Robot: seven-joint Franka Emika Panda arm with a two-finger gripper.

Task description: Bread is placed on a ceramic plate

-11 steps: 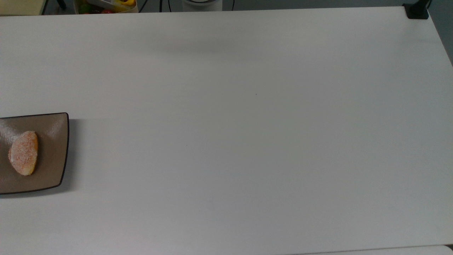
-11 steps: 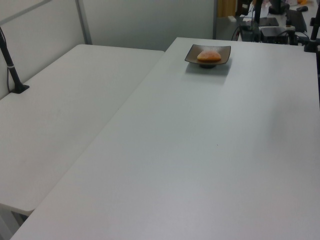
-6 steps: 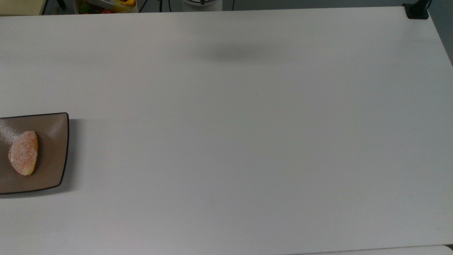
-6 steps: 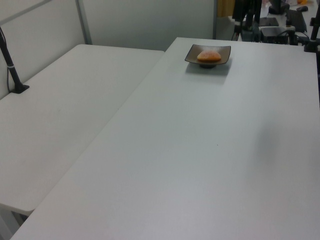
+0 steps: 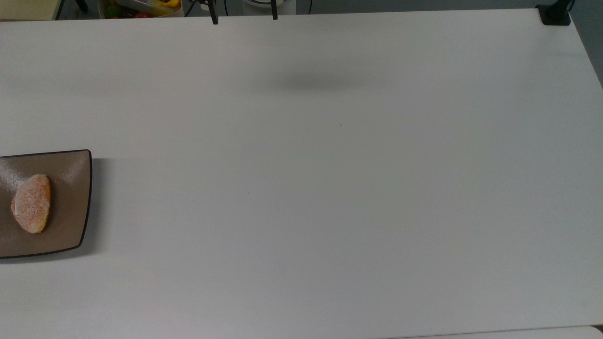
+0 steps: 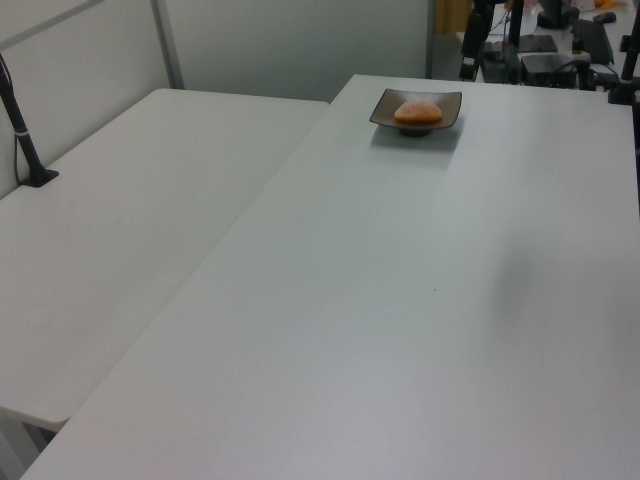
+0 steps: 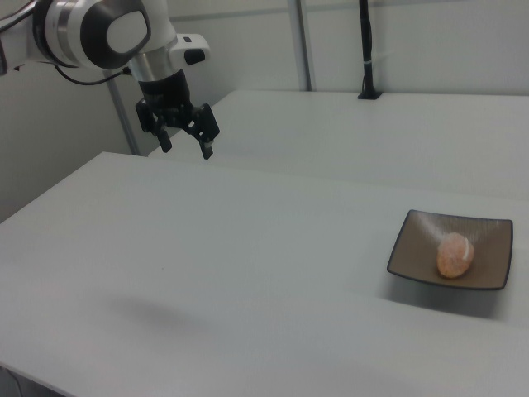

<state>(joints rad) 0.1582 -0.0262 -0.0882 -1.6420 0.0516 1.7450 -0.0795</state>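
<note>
The bread (image 5: 31, 203), a small oval orange-pink bun with a speckled crust, lies on the ceramic plate (image 5: 70, 188), a taupe-brown square plate at the top view's left edge. In the right view the bread (image 7: 454, 254) rests on the plate (image 7: 413, 244) at the right. My gripper (image 7: 187, 145) hangs open and empty high above the table, far from the plate, at the right view's upper left. Its two dark fingertips (image 5: 215, 20) poke in at the top view's upper edge. The left view shows the bread (image 6: 418, 111) on the plate (image 6: 450, 100) at the table's far end.
The white table (image 5: 330, 188) is bare apart from the plate. A black clamp (image 5: 556, 14) sits on its corner at the top view's upper right. A second white table (image 6: 120, 220) adjoins it, with a black post (image 6: 25, 140). A container of colourful items (image 5: 141, 7) lies beyond the edge.
My gripper's fingertips have come into the top view at its upper edge, and its shadow on the table has shifted. The bread and the plate have not moved.
</note>
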